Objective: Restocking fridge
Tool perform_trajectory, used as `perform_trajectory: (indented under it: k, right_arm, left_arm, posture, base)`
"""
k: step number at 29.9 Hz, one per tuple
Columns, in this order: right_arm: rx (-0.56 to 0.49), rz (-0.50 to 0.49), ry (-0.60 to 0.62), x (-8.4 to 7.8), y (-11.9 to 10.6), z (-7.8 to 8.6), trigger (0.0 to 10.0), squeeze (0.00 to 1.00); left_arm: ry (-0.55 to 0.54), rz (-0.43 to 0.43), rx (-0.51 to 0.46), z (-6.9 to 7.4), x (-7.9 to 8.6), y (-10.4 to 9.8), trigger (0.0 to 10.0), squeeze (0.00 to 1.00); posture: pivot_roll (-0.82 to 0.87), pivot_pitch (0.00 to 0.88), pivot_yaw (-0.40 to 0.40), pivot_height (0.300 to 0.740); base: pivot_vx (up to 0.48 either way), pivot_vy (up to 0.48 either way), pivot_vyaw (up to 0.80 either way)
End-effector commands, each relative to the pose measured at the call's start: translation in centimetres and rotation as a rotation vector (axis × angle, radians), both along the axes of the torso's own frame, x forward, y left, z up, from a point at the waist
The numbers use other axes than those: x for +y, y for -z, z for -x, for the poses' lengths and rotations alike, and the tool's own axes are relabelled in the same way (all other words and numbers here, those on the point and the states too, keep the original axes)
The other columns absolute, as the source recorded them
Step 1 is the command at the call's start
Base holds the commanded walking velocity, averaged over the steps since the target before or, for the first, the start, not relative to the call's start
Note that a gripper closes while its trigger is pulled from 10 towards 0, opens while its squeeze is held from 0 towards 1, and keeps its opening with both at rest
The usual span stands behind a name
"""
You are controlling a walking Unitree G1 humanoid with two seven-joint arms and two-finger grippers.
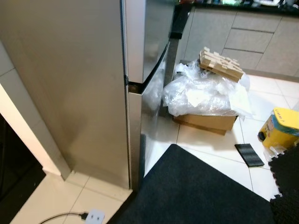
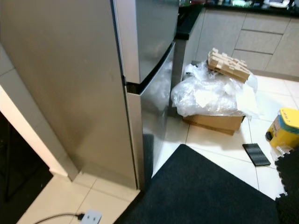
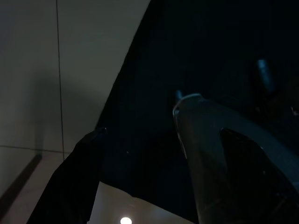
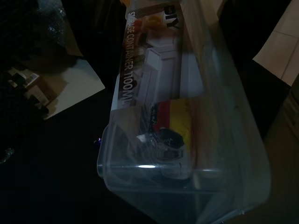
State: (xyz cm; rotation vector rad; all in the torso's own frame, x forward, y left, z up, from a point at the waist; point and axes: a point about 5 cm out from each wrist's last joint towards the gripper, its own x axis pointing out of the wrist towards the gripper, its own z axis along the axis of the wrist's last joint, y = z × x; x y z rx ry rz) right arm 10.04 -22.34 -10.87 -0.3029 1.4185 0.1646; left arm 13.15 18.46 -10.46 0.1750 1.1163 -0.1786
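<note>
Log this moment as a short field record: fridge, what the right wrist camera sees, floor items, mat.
fridge: stainless fridge, seen from its side corner, both doors shut
right wrist view: clear plastic storage container with a printed label, close before the camera
left wrist view: dark; two black fingers over the mat and floor tiles
floor items: cardboard box heaped with clear plastic wrap, wooden blocks on top; yellow tub; small dark flat object
mat: black mat in front of the fridge
cable: plug and cord on the tiles
</note>
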Motion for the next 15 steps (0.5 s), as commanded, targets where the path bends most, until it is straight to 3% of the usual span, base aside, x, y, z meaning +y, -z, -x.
perform_trajectory:
  k: [1, 12, 15]
  right_arm:
    - [-0.009, 0.004, -0.007, 0.02, -0.06, -0.26, 10.0, 0.0]
    - [-0.007, 0.005, -0.012, 0.03, -0.03, -0.18, 10.0, 0.0]
    - [-0.004, 0.005, -0.017, 0.06, -0.01, -0.1, 10.0, 0.0]
  left_arm:
    - [-0.008, 0.014, 0.004, 0.15, -0.35, 0.09, 10.0, 0.0]
    - [-0.01, 0.02, 0.003, 0.16, -0.42, 0.09, 10.0, 0.0]
    - [-0.021, 0.051, -0.01, 0.0, -0.59, 0.02, 10.0, 0.0]
  posture:
    - [-0.07, 0.0, -0.017, 0.74]
    - [-0.07, 0.0, -0.019, 0.74]
    - [-0.07, 0.0, -0.019, 0.74]
  base:
    - [0.345, 0.0, 0.0]
    - [0.329, 0.0, 0.0]
    - [0.0, 0.0, 0.0]
